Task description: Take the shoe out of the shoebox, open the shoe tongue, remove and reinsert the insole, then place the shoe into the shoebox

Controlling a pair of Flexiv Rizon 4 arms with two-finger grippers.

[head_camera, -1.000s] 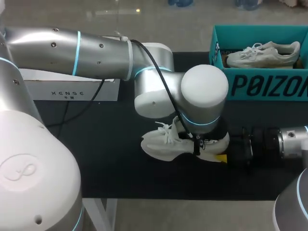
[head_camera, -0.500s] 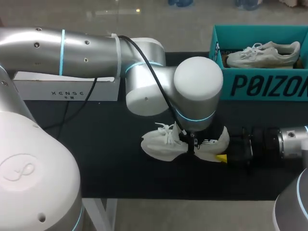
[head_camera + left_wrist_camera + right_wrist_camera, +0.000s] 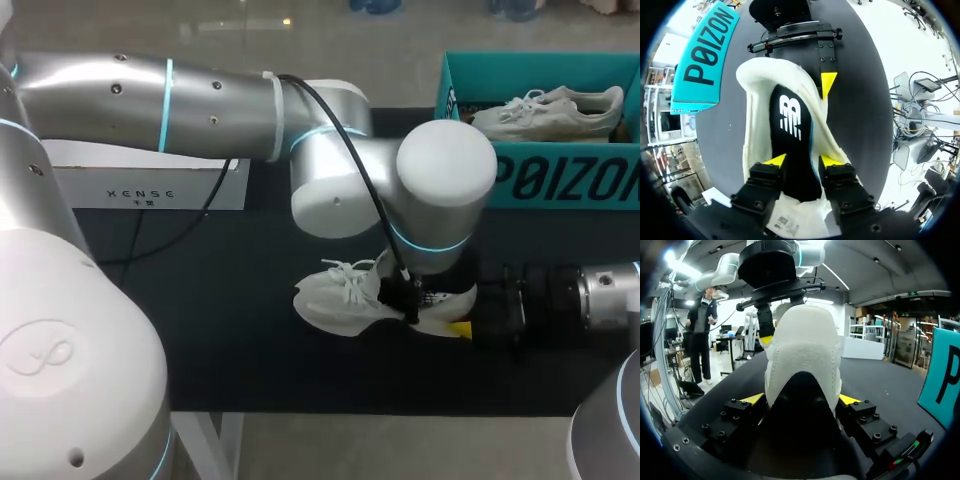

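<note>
A white shoe (image 3: 340,300) lies on its sole on the black table (image 3: 230,330), toe toward my left. My right gripper (image 3: 465,325) comes in from the right and is shut on the heel, one yellow-tipped finger (image 3: 752,399) on each side of the shoe (image 3: 805,350). My left gripper (image 3: 405,295) hangs over the shoe's opening. In the left wrist view its gripper (image 3: 802,161) stands open, its tips apart over the black insole (image 3: 790,130), which lies flat inside the shoe (image 3: 755,100). The tongue shows between the left gripper's fingers.
The teal shoebox (image 3: 560,180) stands at the back right and holds a second, pale shoe (image 3: 545,112). A flat white box (image 3: 140,185) lies at the back left. The left arm covers much of the table's middle.
The left gripper's fingers have parted from shut, and the left arm's wrist has shifted to the right over the shoe. The right arm and the shoe have kept still.
</note>
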